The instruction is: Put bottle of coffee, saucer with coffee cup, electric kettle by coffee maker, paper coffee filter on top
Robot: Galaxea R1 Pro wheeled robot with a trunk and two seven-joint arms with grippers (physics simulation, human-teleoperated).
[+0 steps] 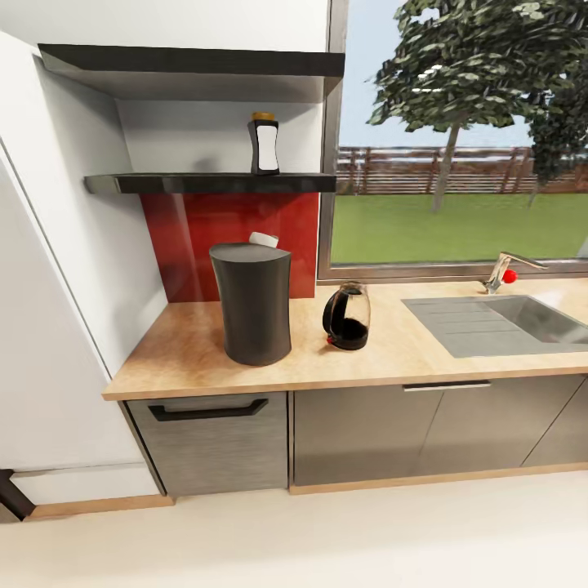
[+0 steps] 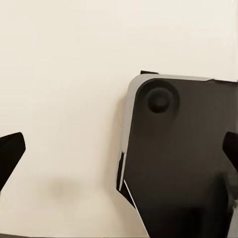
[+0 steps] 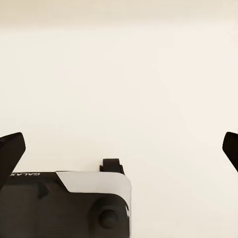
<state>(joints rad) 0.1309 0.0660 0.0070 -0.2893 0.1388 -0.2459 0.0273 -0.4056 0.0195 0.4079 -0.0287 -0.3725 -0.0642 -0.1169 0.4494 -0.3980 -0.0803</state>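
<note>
from the head view the bottle of coffee (image 1: pixel 264 144) stands upright on the kitchen shelf (image 1: pixel 212 183), high above the coffee maker (image 1: pixel 251 302), far side. left wrist: left gripper (image 2: pixel 119 151) spread over floor. right wrist: right gripper (image 3: pixel 119 148) spread too, equally far off.

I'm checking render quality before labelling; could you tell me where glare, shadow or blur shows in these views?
Head view: soft overall, sheen on the kitchen shelf and cabinet fronts, faint shadow under the coffee maker. Both wrist views: flat, even light on pale floor, fingertips dark.
</note>
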